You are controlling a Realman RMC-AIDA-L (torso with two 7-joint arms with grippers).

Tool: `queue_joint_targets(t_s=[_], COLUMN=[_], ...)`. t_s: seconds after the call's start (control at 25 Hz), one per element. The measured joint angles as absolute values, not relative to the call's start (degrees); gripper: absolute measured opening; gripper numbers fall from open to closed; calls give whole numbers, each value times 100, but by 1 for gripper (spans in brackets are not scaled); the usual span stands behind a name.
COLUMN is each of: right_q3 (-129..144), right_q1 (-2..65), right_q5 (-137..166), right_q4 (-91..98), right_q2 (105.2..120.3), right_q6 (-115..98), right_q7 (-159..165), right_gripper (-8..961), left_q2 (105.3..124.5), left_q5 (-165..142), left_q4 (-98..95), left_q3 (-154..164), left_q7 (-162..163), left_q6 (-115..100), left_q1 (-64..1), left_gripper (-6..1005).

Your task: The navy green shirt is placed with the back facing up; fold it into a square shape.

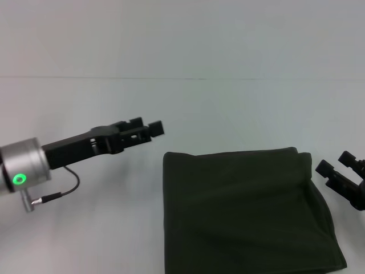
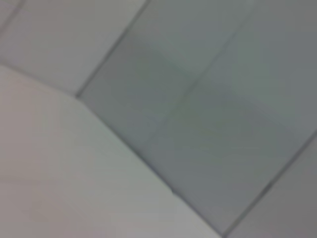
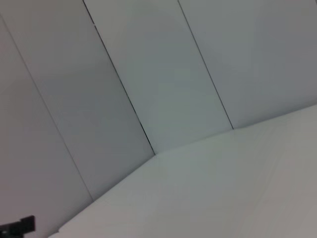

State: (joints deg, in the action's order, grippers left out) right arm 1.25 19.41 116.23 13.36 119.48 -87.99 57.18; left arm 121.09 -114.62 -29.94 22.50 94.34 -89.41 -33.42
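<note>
Lying folded into a rough square at lower centre-right of the head view, the navy green shirt [image 1: 245,211] is resting on the white table [image 1: 85,240], its lower edge cut off by the frame. Only that view is showing it; both wrist views are showing bare panels. The left gripper [image 1: 149,130] is hovering upper left of it, fingers fully parted, pinching nothing. The right gripper [image 1: 336,164] is sitting at its right edge, fingers spread, partly cropped.
</note>
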Motion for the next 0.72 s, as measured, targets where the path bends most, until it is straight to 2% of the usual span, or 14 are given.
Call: queue_joint_targets(t_s=[0.2,0.32,0.48,0.72], right_q3=[208,383,513,548], right_q1=[1778,1739,1684,1620], right_q5=[11658,11667,11667,11667], right_q4=[1361,1369,1368,1357], right_q2=[11949,11955,11954,11960], right_q6=[-9143,-9205,-9260,-9276], right_q7=[5728,5729,5730,5731], right_gripper=[915,915,915,915], left_q2=[11870,11808,11844,11892], left_q5=[-12360,-12941,-13244,-13352], left_q4=[-3103,-3281,-3430,-3289], left_q3=[3105,3809,4347,4665], left_q7=[10642,11525,12285,13389], left_q6=[-8547,-8130,-7539,-6981], left_q1=[-4151,-4597,-4883,-4927], left_gripper=[947,947,946,947])
